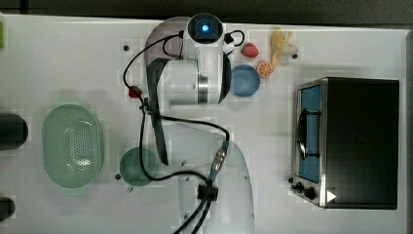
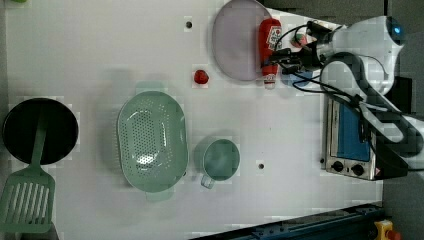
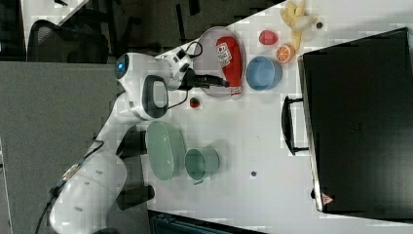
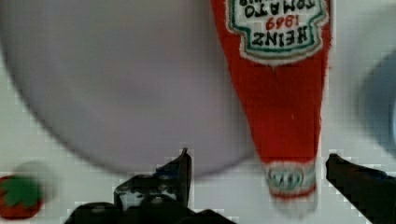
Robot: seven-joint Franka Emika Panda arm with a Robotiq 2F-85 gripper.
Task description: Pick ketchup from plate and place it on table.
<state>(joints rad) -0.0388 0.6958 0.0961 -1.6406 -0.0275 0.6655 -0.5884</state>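
Open hand (image 4: 257, 172) astride ketchup (image 4: 280, 93) — on plate (image 4: 116, 84).

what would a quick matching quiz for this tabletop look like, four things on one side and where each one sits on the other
Things:
1. ketchup
2. orange slice
3. green cup
4. spatula

Places:
A. beside the green colander
B. lying along the plate's edge, cap over the table
C. handle resting across the black pan
D. between the banana and the blue bowl

Pairs: 1-B, 2-D, 3-A, 4-C
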